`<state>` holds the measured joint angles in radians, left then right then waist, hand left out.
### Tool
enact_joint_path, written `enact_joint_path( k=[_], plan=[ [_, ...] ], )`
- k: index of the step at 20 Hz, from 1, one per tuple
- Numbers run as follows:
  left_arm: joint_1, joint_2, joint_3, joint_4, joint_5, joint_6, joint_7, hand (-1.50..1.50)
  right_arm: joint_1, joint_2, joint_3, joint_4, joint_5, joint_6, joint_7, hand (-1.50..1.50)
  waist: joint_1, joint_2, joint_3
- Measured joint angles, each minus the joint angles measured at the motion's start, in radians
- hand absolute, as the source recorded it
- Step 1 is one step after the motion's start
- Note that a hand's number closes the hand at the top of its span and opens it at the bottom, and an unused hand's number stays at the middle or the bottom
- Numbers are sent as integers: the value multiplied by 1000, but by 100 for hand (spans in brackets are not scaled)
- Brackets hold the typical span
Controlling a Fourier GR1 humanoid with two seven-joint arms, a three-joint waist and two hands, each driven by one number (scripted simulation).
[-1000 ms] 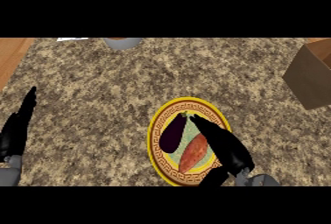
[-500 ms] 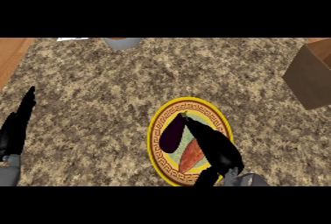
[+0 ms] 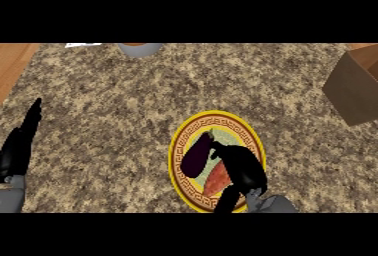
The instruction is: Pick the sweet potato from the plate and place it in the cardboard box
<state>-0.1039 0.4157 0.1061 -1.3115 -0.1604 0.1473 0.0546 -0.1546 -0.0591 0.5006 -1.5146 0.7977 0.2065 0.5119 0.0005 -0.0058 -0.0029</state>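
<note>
Since a moment ago, the right hand has pulled its fingers in, and now they curl round the orange sweet potato. That sweet potato is still lying on the yellow plate, right next to a dark eggplant, and the cardboard box sits far off at the counter's right edge. At the left edge, the left hand rests with its fingers straight and pointing up.
</note>
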Motion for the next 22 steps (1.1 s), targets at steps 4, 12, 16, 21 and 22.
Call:
enact_joint_path(
  k=[4,12,16,21,22],
  plan=[
    [12,-4,9,-19,-6,-11,5,0,-16,7,1,32,76,-74,-26,150,0,-3,-1],
    [56,-5,40,-26,1,11,3,0,101,-429,-394,44,-52,-86,-238,150,-72,1,6],
    [66,-2,49,-29,4,11,-3,0,143,-625,-609,158,-125,-124,-403,150,-70,4,8],
    [54,-2,43,-28,1,6,-3,0,165,-812,-838,353,-208,-189,-650,150,-48,7,8],
    [51,1,45,-28,4,0,-3,0,165,-833,-876,388,-223,-212,-704,150,-43,7,8]
  ],
)
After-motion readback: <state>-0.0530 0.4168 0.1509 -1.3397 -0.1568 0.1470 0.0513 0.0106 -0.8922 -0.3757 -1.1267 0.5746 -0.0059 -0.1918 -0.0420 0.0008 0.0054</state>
